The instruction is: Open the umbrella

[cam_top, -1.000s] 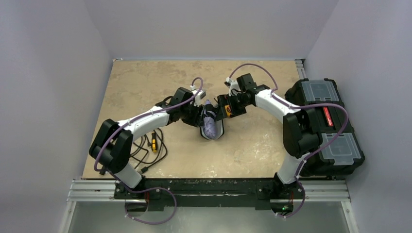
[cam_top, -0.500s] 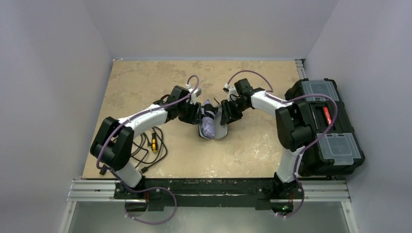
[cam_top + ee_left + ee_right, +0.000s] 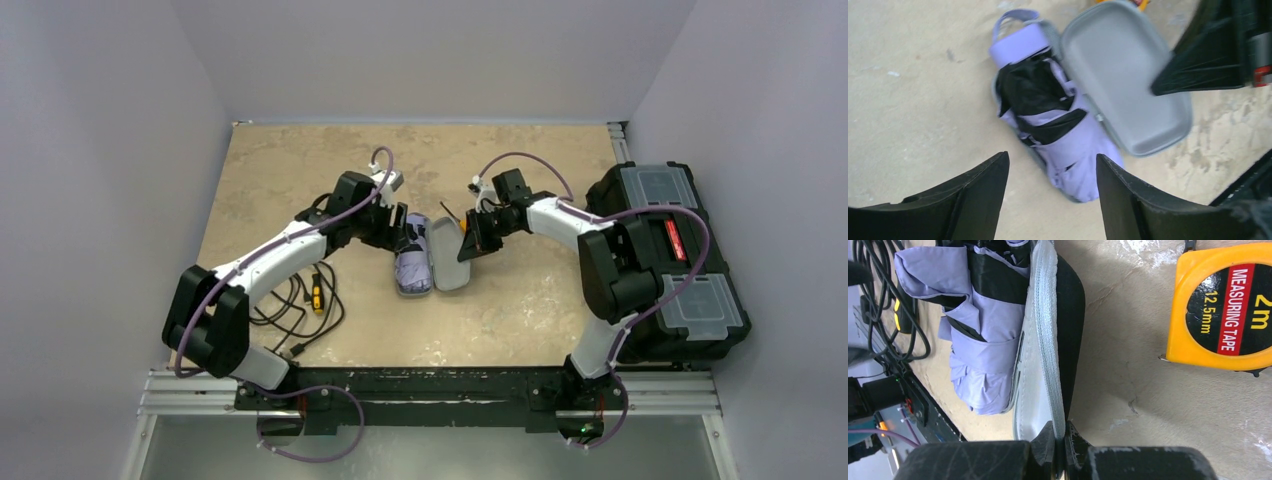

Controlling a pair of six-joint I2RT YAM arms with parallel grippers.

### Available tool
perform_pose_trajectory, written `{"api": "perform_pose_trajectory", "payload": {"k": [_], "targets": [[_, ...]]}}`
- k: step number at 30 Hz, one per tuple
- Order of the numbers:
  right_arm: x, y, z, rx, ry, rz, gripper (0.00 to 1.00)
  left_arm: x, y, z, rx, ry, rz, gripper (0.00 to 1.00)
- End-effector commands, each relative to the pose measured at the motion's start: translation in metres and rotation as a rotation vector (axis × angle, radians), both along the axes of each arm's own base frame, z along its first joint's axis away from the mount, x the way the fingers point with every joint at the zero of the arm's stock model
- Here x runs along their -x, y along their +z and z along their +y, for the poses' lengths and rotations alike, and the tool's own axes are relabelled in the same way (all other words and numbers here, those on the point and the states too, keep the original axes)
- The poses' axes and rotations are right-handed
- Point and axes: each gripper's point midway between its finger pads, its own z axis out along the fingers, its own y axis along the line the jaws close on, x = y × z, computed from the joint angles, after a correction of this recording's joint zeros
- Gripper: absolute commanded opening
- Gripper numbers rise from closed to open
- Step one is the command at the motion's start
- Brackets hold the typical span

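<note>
The umbrella lies folded (lavender cloth with black folds showing) in the grey case, touching the left side of the grey lid, which is swung open on the table. The right gripper is pressed together on the lid's rim, pinching its edge. The left gripper hangs above the umbrella, on the side away from the lid, jaws spread. A yellow measuring tape sits near the lid, opposite the umbrella.
</note>
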Motion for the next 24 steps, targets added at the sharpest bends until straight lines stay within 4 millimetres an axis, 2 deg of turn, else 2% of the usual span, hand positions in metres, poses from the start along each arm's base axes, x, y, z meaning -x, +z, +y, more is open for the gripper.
{"api": "perform_pose_trajectory", "payload": {"k": [1,5,10,19,21,24], "targets": [[-0.008,0.016,0.013,-0.084,-0.023,-0.033,0.00,0.008,0.017,-0.025,0.021,0.031,0.047,0.65],[-0.009,0.017,0.013,-0.087,-0.036,-0.048,0.00,0.013,-0.009,-0.031,-0.060,0.100,0.136,0.66],[-0.009,0.015,0.011,-0.084,-0.054,-0.052,0.00,0.012,-0.024,-0.044,-0.121,0.117,0.138,0.65],[-0.011,0.017,0.013,-0.093,-0.060,-0.058,0.00,0.001,-0.065,-0.035,-0.286,0.194,0.187,0.55],[-0.011,0.017,0.012,-0.092,-0.060,-0.060,0.00,-0.002,-0.072,-0.037,-0.304,0.191,0.196,0.55],[-0.011,0.015,0.012,-0.086,-0.060,-0.061,0.00,-0.003,-0.078,-0.045,-0.285,0.181,0.225,0.63]]}}
